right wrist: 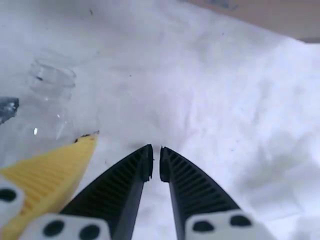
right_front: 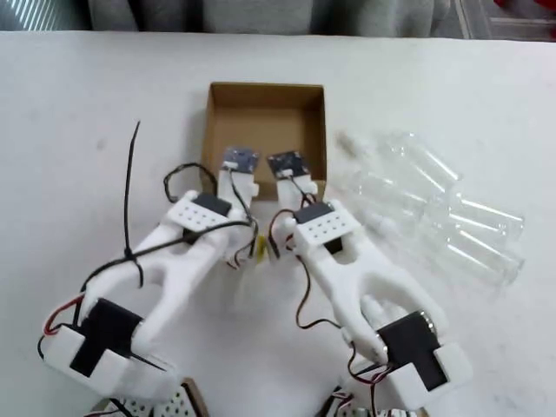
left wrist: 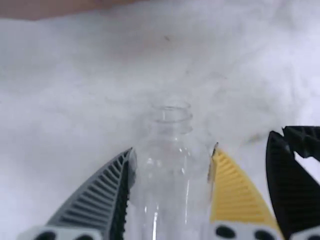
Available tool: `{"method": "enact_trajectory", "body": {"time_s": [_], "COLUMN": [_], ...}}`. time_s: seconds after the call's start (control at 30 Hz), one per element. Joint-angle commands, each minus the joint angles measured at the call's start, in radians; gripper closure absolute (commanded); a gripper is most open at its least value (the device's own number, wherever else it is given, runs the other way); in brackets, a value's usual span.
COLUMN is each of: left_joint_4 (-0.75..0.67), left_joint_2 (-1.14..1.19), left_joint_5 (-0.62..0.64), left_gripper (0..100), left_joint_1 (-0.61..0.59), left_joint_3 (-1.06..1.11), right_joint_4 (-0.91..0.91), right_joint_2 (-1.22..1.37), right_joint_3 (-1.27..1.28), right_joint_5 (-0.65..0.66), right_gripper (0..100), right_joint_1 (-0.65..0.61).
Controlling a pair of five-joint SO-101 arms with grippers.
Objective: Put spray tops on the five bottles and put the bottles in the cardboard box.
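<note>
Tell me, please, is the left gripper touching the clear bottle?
Touching: the left wrist view shows the left gripper with jaws pressed against both sides of the bottle.

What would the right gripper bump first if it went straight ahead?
Probably the bare white table: the shut right gripper points down at it. The cardboard box lies farther on, though depth is unclear.

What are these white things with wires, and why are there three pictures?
They are two robot arms at a table. One picture looks down from above. The other two come from little cameras on each arm's wrist. On the table lie an open cardboard box and some loose clear bottles. The left arm's fingers, one grey and one yellow, squeeze one bottle that has no top on. The right arm's black fingers are closed with nothing between them.
</note>
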Motion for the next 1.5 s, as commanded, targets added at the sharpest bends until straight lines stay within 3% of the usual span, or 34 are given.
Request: {"method": "enact_trajectory", "body": {"time_s": [0.0,0.23,0.5,0.77,0.93,1.1,1.37,1.47], "left_joint_4": [0.017,0.018,0.009,-0.157,-0.126,-0.107,-0.021,0.044], "left_joint_2": [-0.008,-0.008,-0.031,-0.268,-0.297,-0.297,-0.295,-0.295], "left_joint_5": [-0.014,-0.157,-0.213,-0.216,-0.215,-0.195,-0.178,-0.175], "left_gripper": [98,98,97,91,90,79,78,71], "left_joint_1": [-0.012,-0.094,-0.097,-0.091,-0.097,-0.097,-0.151,-0.160], "left_joint_3": [-0.038,-0.078,-0.066,0.166,0.170,0.175,0.135,0.114], "right_joint_4": [0.004,0.004,0.004,0.004,0.004,0.004,0.004,0.004], "right_joint_2": [-0.015,-0.016,-0.016,-0.016,-0.012,-0.008,-0.008,-0.007], "right_joint_3": [-0.041,-0.041,-0.041,-0.041,-0.041,-0.041,-0.041,-0.041], "right_joint_5": [0.011,0.012,0.012,0.012,0.012,0.012,0.012,0.012], "right_gripper": [98.2,98.2,98.2,98.2,98.2,98.2,98.2,98.2], "right_joint_1": [0.036,0.056,0.058,0.058,0.058,0.058,0.059,0.059]}}
